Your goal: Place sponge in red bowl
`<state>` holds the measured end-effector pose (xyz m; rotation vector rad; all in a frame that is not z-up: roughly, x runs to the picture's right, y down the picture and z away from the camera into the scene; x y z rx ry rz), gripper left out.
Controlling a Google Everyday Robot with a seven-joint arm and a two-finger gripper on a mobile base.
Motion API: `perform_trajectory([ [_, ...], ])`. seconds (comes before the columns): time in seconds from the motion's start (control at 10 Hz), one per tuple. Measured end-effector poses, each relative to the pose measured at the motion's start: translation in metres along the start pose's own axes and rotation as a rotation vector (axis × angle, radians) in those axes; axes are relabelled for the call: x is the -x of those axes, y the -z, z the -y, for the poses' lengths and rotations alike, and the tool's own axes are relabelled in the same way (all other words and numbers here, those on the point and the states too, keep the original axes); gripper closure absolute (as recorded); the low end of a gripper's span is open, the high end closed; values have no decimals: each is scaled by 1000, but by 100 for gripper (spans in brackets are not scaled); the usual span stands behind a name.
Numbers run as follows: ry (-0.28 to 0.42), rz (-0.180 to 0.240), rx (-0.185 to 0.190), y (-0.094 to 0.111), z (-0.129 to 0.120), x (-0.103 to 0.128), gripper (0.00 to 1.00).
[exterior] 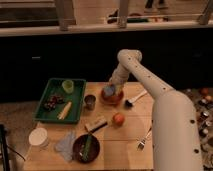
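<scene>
In the camera view, the robot's big white arm (150, 85) reached from the 4 o'clock corner up across the desk (125, 137). Its hand (112, 88) was right over the red bowl (112, 96), near the far edge of the desk at about 12 o'clock. A small blue sponge (108, 90) sat at the bowl, just under the hand. I could not tell if the sponge was down inside the bowl. I also could not tell how the hand was set, or if it was gripping the sponge at all.

A sponge like this is most likely light and squishy. It would bend when squeezed and would not break if dropped. The best place to hold it is probably across its two flat sides, near the middle.

An orange fruit (118, 119) lay at 6 o'clock from the bowl. A green tray (46, 98) sat at 9 o'clock.
</scene>
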<state>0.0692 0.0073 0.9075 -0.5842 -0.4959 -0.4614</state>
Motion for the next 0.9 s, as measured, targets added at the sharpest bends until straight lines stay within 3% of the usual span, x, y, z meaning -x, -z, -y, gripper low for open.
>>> perform_trajectory([
  [0.5,-4,10,-6,1,-4,-3,20],
  [0.9,-2,22,-32,10,-3,-4,20],
])
